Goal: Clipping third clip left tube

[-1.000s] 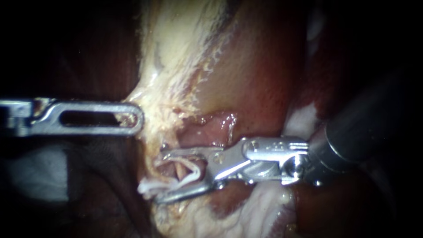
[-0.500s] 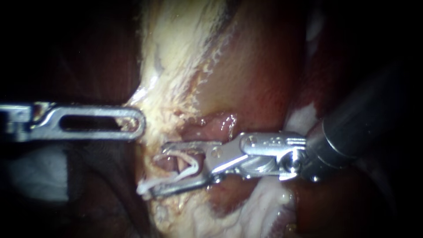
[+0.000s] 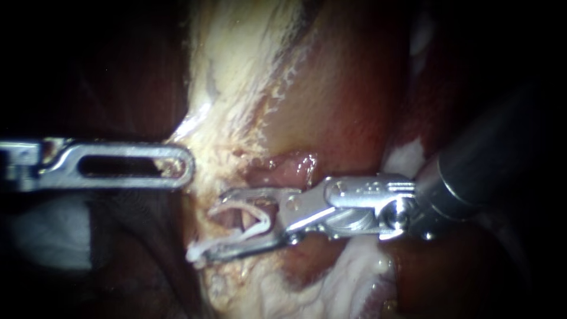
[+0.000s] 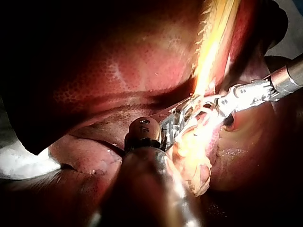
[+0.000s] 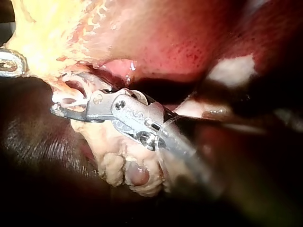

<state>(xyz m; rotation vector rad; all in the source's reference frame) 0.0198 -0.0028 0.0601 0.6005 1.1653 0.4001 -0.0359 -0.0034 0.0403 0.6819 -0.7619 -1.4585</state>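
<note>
Steel catches the light low in the endoscope view, where the right instrument point(image 3: 211, 227) comes in from the right with its dark shaft running off toward the upper right. Its two jaws stand well apart, and a white clip point(image 3: 263, 224) sits loaded between them. One leg of the clip lies along each jaw, and its bend is back near the hinge. The clip is spread wide, not squeezed. A thin pinkish tube point(image 3: 241, 220) runs across the gap between the clip's legs, so the open clip straddles it, just below a moist pink fold. Ragged pale fatty tissue point(image 3: 236, 77) runs down from above to this spot, with the speckled red liver point(image 3: 348, 106) to its right. The left instrument point(image 3: 180, 165) lies level from the left. Its slotted tip rests against the edge of that pale tissue, above and to the left of the clip. From where I stand I can't tell whether it has hold of anything. In the right wrist view the clip shows white at the tip, hard against lumpy yellow tissue.
</note>
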